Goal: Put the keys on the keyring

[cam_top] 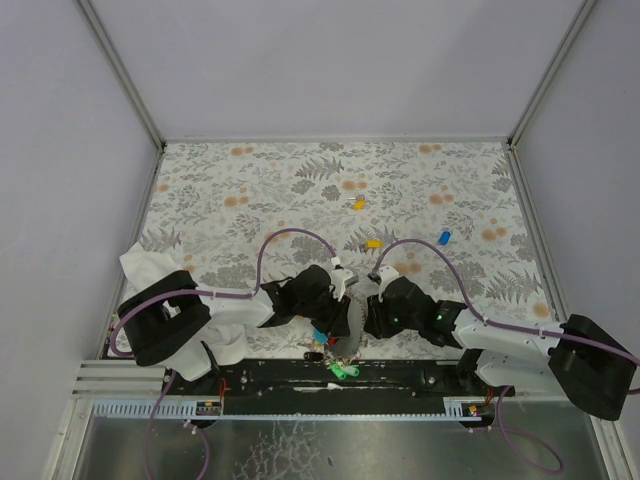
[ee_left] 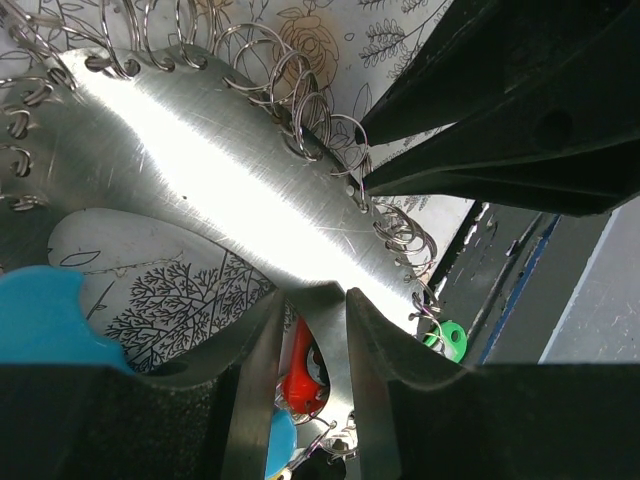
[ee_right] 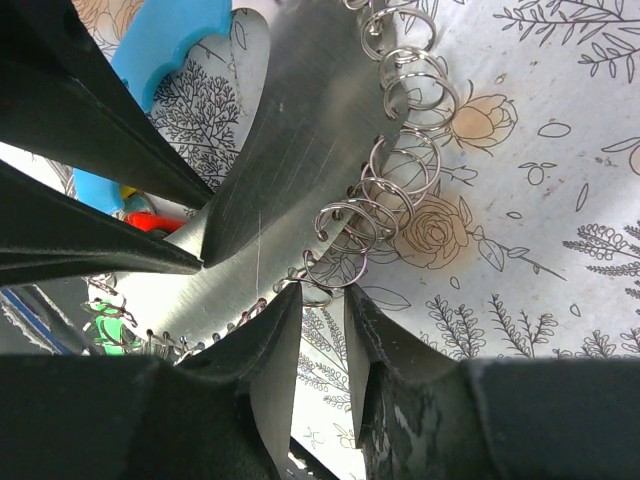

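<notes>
Both arms reach in to the near edge of the table (cam_top: pixel 250 190), and the claws face each other over its middle.

Left claw (ee_left: pixel 316 300): the fingers are closed on the plain lower edge of the keyring (ee_left: pixel 200 170), with the bright curved metal strap seated between the tips. Both wrist views agree on this. The strap runs diagonally across the left wrist view. A row of small split rings (ee_left: pixel 300 95) passes through holes along its far edge. A light-blue key (ee_left: pixel 40 315) shows at lower left.

Right claw (ee_right: pixel 315 300): the tips are at the ringed edge of the strap, opposite the left claw. A narrow slit shows between the fingers (ee_right: pixel 270 370), and the patterned tabletop is visible through it. One ring lies right at the tips. I cannot tell whether it is pinched or only touched.

Keys at the strap: the red key (ee_left: pixel 300 385) is below the strap, just behind my left fingers. The green key (ee_left: pixel 448 340) is beside the last rings at the strap's end. I cannot tell whether either is threaded.

Keys loose on the table, well apart from both claws: the yellow key (cam_top: pixel 358 204), a second yellow key (cam_top: pixel 374 243) nearer to me, and the blue key (cam_top: pixel 444 237) to the right of that.

The white cloth (cam_top: pixel 150 270) lies bunched beside the left arm's base.
</notes>
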### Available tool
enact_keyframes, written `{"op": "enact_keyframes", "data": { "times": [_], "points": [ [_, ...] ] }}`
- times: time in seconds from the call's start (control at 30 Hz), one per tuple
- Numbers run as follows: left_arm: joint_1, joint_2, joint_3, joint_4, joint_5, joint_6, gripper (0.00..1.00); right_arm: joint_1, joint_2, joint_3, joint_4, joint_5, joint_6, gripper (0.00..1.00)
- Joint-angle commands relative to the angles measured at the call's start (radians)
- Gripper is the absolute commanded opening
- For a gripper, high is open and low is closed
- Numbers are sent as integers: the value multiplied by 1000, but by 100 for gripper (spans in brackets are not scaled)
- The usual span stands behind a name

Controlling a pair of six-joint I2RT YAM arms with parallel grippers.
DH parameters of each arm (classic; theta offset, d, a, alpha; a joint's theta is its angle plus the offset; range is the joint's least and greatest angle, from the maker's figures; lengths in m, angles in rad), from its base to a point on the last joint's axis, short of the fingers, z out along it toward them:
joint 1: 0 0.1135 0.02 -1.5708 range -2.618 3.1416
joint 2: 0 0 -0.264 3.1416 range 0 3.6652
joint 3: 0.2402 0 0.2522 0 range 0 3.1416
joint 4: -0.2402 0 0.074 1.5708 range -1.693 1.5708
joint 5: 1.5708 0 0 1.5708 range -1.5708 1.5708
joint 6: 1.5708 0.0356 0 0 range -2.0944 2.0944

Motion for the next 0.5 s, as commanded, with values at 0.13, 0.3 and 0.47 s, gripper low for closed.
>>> {"op": "enact_keyframes", "data": {
  "times": [0.13,0.3,0.47],
  "points": [
    [-2,10,15,17,-5,21,30,8,-10,-46,93,-101,-75,32],
    [0,9,16,10,-11,25,30,7,-11,-65,164,-129,-90,30],
    [3,10,13,9,-12,25,30,8,7,-72,205,-166,-100,25]
  ]
}}
